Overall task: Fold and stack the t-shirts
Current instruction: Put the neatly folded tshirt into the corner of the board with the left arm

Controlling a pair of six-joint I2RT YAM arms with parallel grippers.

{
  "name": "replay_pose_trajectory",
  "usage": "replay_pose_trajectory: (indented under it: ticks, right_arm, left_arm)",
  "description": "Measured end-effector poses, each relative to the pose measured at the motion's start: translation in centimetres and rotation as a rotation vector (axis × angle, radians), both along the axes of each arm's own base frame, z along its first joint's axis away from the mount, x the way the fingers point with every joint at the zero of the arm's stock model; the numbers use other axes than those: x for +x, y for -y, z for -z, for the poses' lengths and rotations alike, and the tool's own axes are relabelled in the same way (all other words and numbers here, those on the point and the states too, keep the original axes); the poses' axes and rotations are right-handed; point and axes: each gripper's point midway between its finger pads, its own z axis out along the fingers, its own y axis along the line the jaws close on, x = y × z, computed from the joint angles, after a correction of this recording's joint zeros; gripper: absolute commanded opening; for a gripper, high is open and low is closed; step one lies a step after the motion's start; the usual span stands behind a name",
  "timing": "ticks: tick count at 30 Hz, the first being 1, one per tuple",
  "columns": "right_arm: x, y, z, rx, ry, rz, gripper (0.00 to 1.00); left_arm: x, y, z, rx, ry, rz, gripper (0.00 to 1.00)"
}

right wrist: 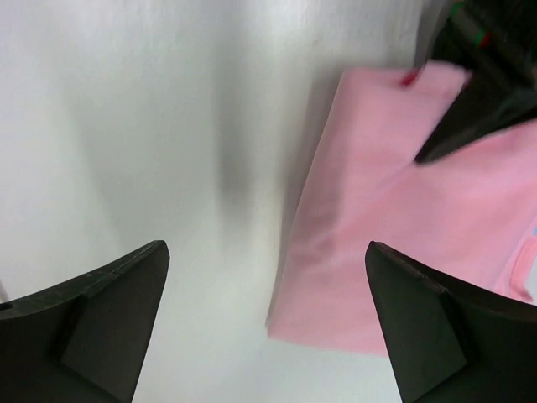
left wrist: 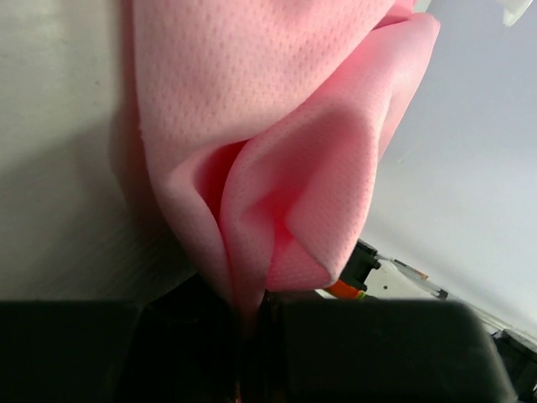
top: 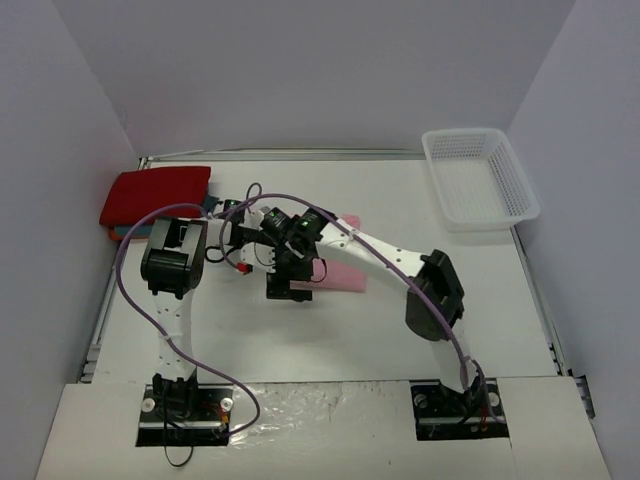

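Observation:
The light pink t-shirt [top: 345, 278] lies near the middle of the table, mostly hidden under both arms. My left gripper [left wrist: 248, 312] is shut on a bunched fold of the pink t-shirt [left wrist: 277, 151], and the cloth rises out of its jaws. My right gripper [right wrist: 268, 327] hovers open over the table, its fingers [right wrist: 109, 319] wide apart with nothing between them, and the edge of the pink t-shirt [right wrist: 403, 218] lies below its right side. A folded bright red t-shirt [top: 155, 195] rests on a teal-blue one [top: 210, 205] at the back left.
A white mesh basket [top: 478, 178] stands at the back right corner. White walls close the table on the left, back and right. The two grippers [top: 243, 262] [top: 288, 290] are close together over the table's middle.

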Motion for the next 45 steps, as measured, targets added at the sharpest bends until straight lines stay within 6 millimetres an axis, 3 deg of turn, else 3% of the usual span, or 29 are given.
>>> replay_pose_trajectory:
  ticks: [2,4,7,8,10,12,13,16,19,25,28,36,45]
  right_arm:
    - [-1.2,2.0,-2.1,0.016,-0.015,-0.03,1.0]
    - [-1.3,5.2,-4.8,0.043,-0.018,-0.018,1.0]
    - [3.0,12.1,-8.2,0.118,0.028,0.147,0.99]
    - [5.3,15.4,-8.7,0.136,0.046,0.249,1.0]
    - [8.5,21.6,-8.1,0.146,0.054,0.43,1.0]
    - [8.9,25.7,-5.6,0.129,0.009,0.547,1.0]
    - [8.3,26.7,-4.2,0.114,-0.028,0.577,1.0]
    - [4.9,26.5,-0.5,0.086,-0.16,0.574,1.0]
    - [3.2,25.3,0.8,0.11,-0.229,0.542,1.0]
    - [3.3,25.3,1.4,0.183,-0.262,0.553,1.0]
    - [3.3,25.5,2.3,0.199,-0.277,0.563,1.0]
    - [2.6,25.9,4.6,0.187,-0.331,0.582,1.0]
    - [2.6,25.7,4.8,0.2,-0.331,0.58,1.0]
  left_arm:
    - [-0.1,-0.2,0.0,0.011,0.013,0.007,0.02]
    - [-0.3,-0.6,0.1,0.046,0.029,0.015,0.02]
    - [-0.2,-1.3,0.0,0.127,0.064,0.035,0.03]
    - [0.1,-1.6,0.0,0.157,0.082,0.044,0.02]
    - [0.9,-2.3,-0.3,0.226,0.122,0.06,0.02]
    - [2.0,-2.9,-1.2,0.289,0.174,0.08,0.02]
    - [2.5,-3.2,-1.7,0.313,0.199,0.09,0.02]
    - [4.4,-4.1,-3.7,0.381,0.271,0.121,0.02]
    - [6.3,-5.1,-5.5,0.443,0.353,0.138,0.02]
    - [9.3,-7.6,-8.7,0.518,0.428,0.135,0.02]
    - [10.9,-9.8,-9.2,0.582,0.459,0.121,0.02]
    - [11.6,-15.4,-9.5,0.79,0.452,0.147,0.02]
    - [11.8,-19.6,-11.7,0.953,0.513,0.175,0.02]
